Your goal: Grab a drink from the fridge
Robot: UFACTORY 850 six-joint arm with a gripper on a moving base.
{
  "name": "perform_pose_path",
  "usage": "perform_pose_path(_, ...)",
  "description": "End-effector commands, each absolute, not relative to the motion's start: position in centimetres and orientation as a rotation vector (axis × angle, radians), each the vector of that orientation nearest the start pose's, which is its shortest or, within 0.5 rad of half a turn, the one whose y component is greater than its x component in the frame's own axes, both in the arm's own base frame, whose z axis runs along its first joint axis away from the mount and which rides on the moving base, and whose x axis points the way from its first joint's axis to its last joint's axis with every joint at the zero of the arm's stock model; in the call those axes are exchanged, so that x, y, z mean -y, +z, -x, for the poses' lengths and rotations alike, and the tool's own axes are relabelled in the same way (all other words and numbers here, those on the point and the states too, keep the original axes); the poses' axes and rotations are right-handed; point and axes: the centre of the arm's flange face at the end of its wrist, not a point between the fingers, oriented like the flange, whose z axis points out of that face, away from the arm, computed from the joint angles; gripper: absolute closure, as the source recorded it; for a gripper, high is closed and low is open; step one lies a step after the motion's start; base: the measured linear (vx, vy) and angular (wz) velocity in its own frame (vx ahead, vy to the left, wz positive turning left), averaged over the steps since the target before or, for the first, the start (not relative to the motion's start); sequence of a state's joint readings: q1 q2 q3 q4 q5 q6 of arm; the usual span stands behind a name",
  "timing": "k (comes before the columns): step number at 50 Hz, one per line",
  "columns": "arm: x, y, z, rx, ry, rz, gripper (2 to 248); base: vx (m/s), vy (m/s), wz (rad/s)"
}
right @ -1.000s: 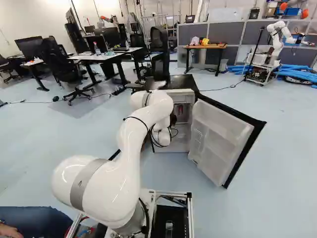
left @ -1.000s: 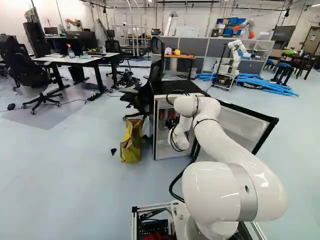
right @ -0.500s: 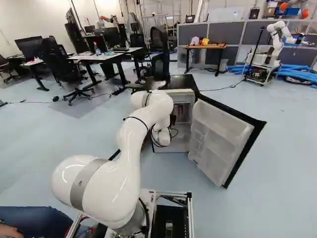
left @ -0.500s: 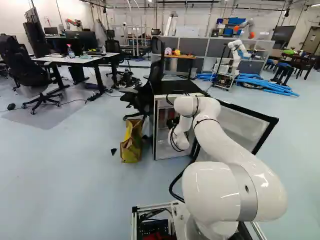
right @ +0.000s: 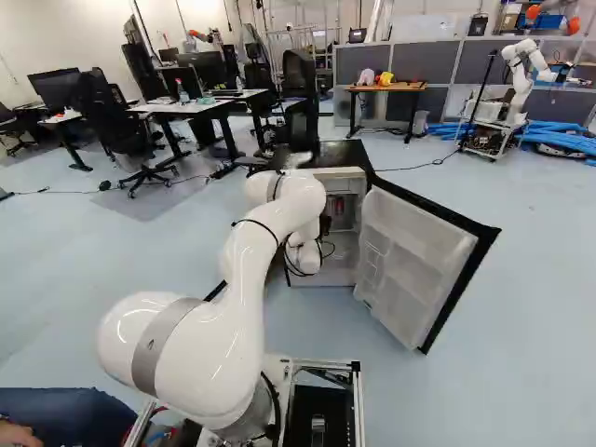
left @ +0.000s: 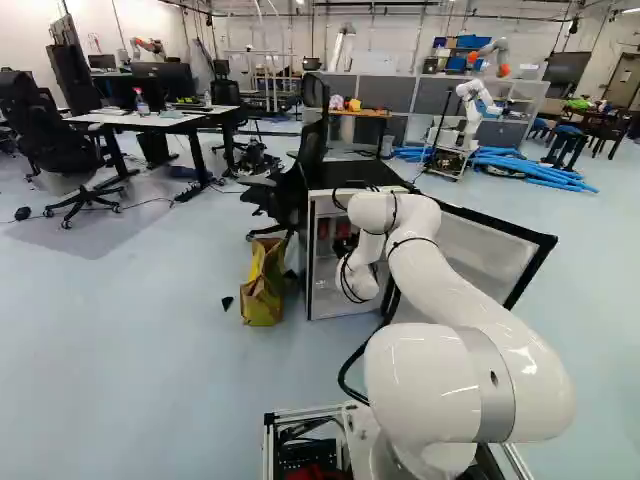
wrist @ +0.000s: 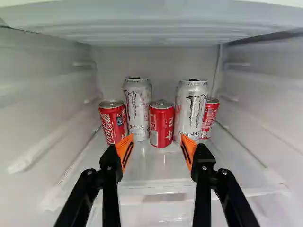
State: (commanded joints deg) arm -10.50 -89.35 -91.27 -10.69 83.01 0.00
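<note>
gripper (wrist: 156, 137) lining up at the fridge (right: 346, 156)

it is apparently aligning, the next move needing a straight advance, then closing. it is standing wide open, gripping nothing. the middle red can (wrist: 161, 125), likely the target, is standing upright ahead of its gap, long axis vertical.

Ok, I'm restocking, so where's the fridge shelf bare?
The shelf is bare between the row of cans and its front edge, under the open tool. Crowded: the row itself, where two silver cans alternate with three red ones.
</note>
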Motion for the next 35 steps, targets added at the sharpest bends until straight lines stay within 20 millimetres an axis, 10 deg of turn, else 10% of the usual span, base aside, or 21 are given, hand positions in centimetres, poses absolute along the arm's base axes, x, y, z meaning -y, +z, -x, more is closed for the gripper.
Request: perform_pose_path(35, 10.1, -7.1, -64.7, 0.019, -2.072, 2.368, 94, 0.000, 0.000, 0.000)
